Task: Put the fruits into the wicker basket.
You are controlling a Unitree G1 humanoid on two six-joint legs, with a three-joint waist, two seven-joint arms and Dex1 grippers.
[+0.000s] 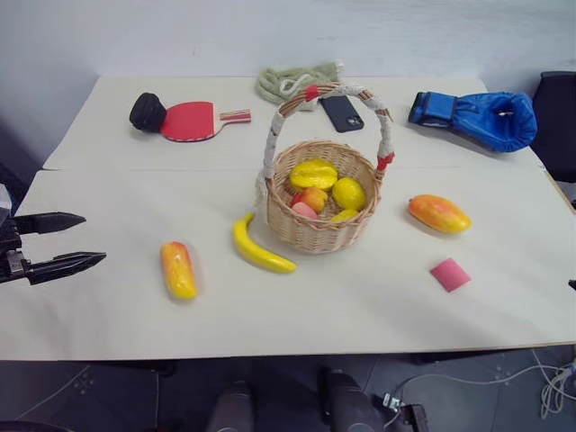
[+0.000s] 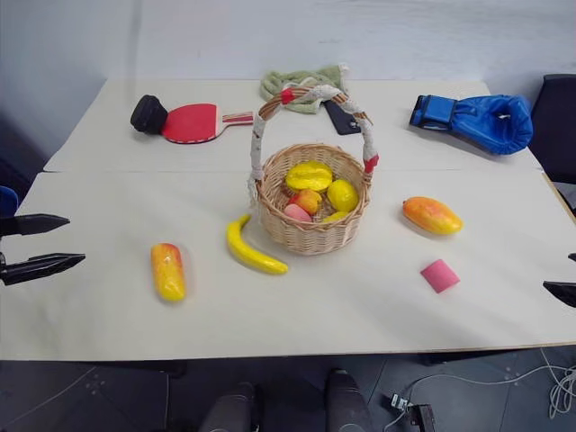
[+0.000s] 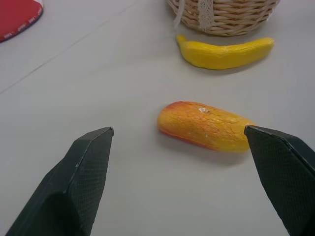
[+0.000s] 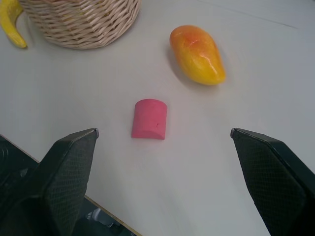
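Observation:
The wicker basket (image 1: pixel 317 236) stands mid-table and holds several yellow and red fruits (image 1: pixel 313 173). A yellow banana (image 1: pixel 259 250) lies against its front left side. One mango (image 1: pixel 178 269) lies further left, and another mango (image 1: pixel 438 213) lies right of the basket. My left gripper (image 1: pixel 90 238) hovers open at the table's left edge, pointing toward the left mango (image 3: pixel 204 125), apart from it. In the right wrist view my right gripper (image 4: pixel 164 131) is open and empty above the table's right front, with the right mango (image 4: pixel 198 54) ahead of it.
A pink block (image 1: pixel 450 274) lies front right, near the right gripper. Along the back are a red paddle (image 1: pixel 189 120), a black object (image 1: pixel 147 112), a green cloth (image 1: pixel 292 83), a phone (image 1: pixel 341 113) and a blue boxing glove (image 1: pixel 477 117).

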